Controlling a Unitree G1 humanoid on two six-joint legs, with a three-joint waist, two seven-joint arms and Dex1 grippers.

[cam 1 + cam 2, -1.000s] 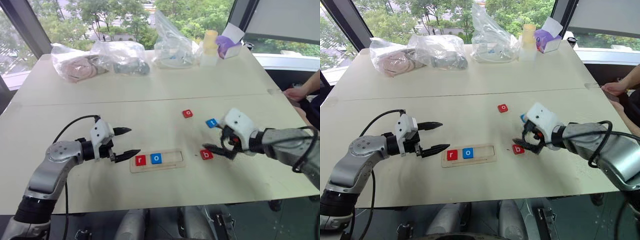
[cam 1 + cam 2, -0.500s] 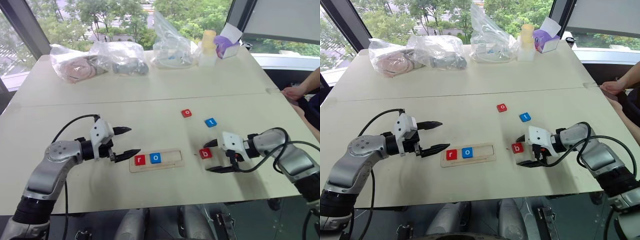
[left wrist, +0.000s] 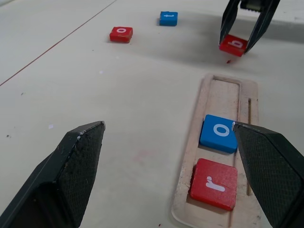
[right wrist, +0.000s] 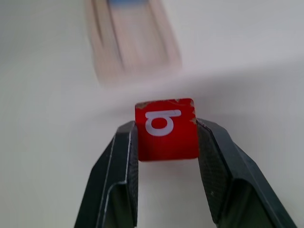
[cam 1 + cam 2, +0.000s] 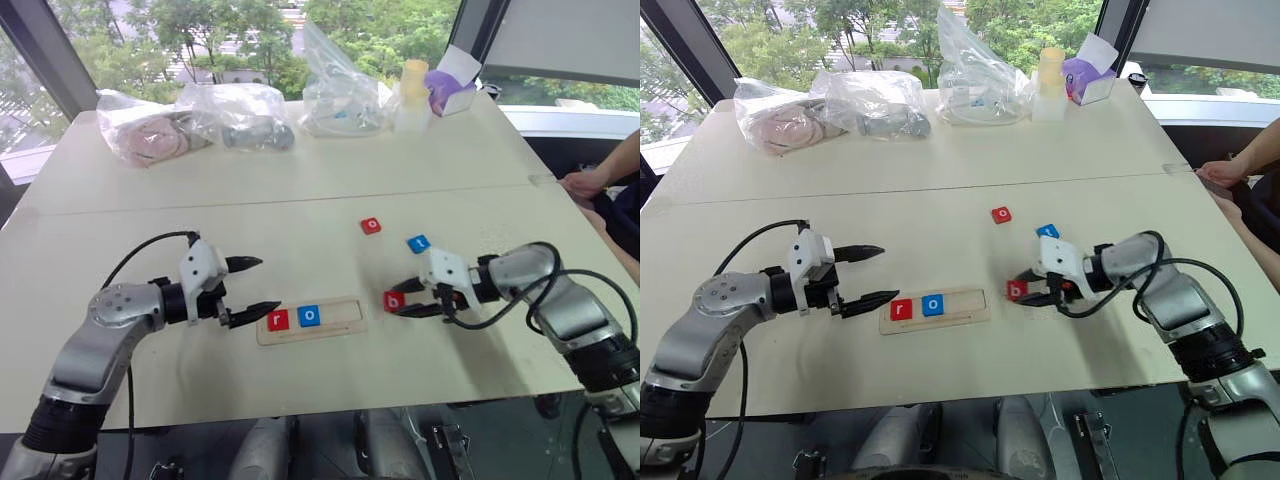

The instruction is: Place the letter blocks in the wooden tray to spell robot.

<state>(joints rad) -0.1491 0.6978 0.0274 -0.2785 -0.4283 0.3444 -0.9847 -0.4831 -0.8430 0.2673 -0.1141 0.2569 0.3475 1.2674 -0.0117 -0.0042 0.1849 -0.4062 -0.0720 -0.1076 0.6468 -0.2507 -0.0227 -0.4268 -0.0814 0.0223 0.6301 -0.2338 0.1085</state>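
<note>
Right gripper (image 4: 166,142) jaws closed in — now pinching red b block (image 4: 166,128); left gripper (image 5: 262,287) jaws spread.

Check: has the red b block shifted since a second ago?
Yes. The red b block, now pinched by the right gripper, sits closer to the wooden tray end than before; the gap has narrowed.

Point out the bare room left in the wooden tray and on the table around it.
The wooden tray is bare beyond the blue o, toward the right claw gripping the red b. Table behind the tray is bare but for the red o and blue t towards the right. The far edge, with plastic bags, is crowded.
</note>
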